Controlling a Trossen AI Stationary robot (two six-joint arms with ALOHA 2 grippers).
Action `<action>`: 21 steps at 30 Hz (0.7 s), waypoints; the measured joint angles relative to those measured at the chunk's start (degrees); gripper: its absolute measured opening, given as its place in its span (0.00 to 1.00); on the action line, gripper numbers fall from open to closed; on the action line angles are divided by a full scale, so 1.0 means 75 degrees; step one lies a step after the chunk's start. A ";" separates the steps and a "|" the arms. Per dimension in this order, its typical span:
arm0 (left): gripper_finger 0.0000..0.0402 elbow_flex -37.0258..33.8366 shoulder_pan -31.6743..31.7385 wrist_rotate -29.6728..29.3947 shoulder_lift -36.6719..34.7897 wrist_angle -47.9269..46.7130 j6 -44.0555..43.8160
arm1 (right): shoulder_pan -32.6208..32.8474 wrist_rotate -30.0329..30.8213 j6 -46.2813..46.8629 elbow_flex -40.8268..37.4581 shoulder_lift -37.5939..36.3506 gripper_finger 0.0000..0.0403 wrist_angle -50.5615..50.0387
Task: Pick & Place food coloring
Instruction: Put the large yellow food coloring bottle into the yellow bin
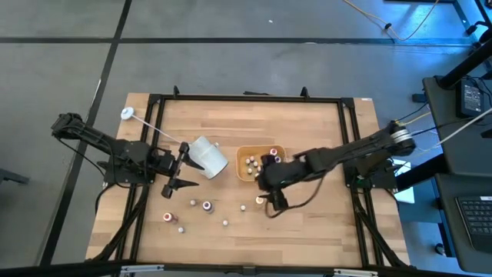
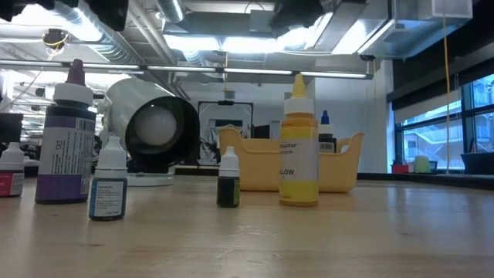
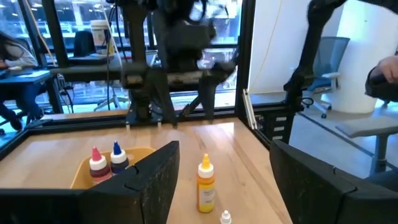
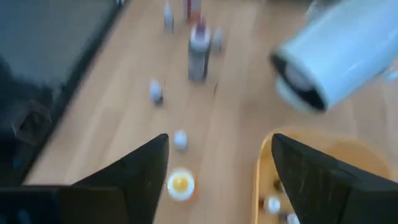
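Small yellow plastic food-coloring bottle at six o'clock: we're hovering the part-open right gripper over it; light, slick, grab the body. Left gripper idling, part-open.

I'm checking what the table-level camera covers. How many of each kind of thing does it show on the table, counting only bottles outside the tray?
Orange tray: 1
White lamp: 1
Loose food coloring bottles: 5
Total: 7
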 joint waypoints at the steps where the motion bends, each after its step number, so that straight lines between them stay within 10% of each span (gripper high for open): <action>1: 0.60 0.0003 0.0000 -0.0001 0.0012 0.0004 0.0000 | 0.0003 -0.0001 -0.0032 0.0298 0.0286 0.68 -0.0506; 8: 0.61 0.0003 0.0000 0.0005 0.0018 -0.0108 0.0002 | 0.0122 -0.0086 -0.0231 0.1729 0.1923 0.60 -0.2533; 21: 0.60 0.0003 0.0000 -0.0001 0.0022 -0.0134 0.0000 | 0.0152 -0.0716 -0.0478 0.1791 0.2473 0.54 -0.2459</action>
